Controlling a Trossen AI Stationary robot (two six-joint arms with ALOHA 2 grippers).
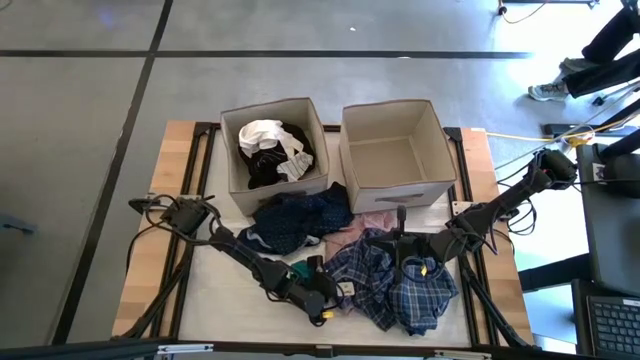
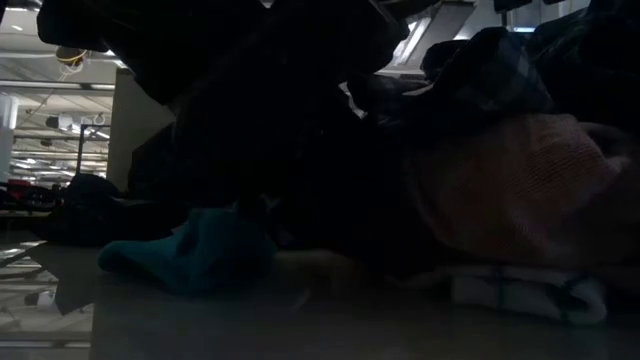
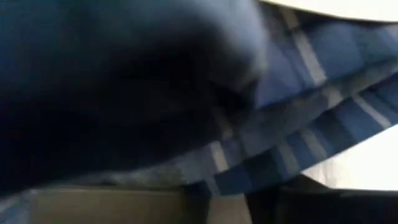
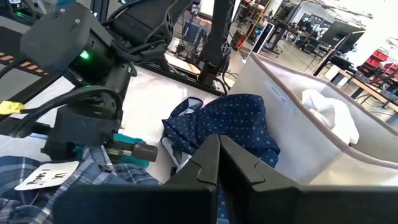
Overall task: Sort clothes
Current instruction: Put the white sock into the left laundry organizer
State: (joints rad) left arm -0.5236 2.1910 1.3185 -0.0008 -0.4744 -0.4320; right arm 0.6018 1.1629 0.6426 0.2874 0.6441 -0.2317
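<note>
The clothes lie in a pile on the table before two beige boxes. A navy dotted garment (image 1: pixel 295 220) (image 4: pixel 230 124) lies at the left. A dusty-pink piece (image 1: pixel 372 220) (image 2: pixel 520 190) lies in the middle. A blue-plaid garment (image 1: pixel 400 285) (image 3: pixel 298 93) lies at the near right. A small teal item (image 1: pixel 299 270) (image 2: pixel 190 255) lies on the table beside my left gripper (image 1: pixel 325 298) (image 4: pixel 134 151), which is low at the plaid's left edge; plaid cloth fills its wrist view. My right gripper (image 1: pixel 390 245) (image 4: pixel 217 149) is shut and empty over the plaid, pointing toward the navy garment.
The left box (image 1: pixel 232 160) holds white and black clothes (image 1: pixel 272 148). The right box (image 1: pixel 395 195) holds nothing. A white piece with dark stripes (image 2: pixel 530 287) lies on the table under the pink piece. A person's legs (image 1: pixel 600 50) show on the floor at the far right.
</note>
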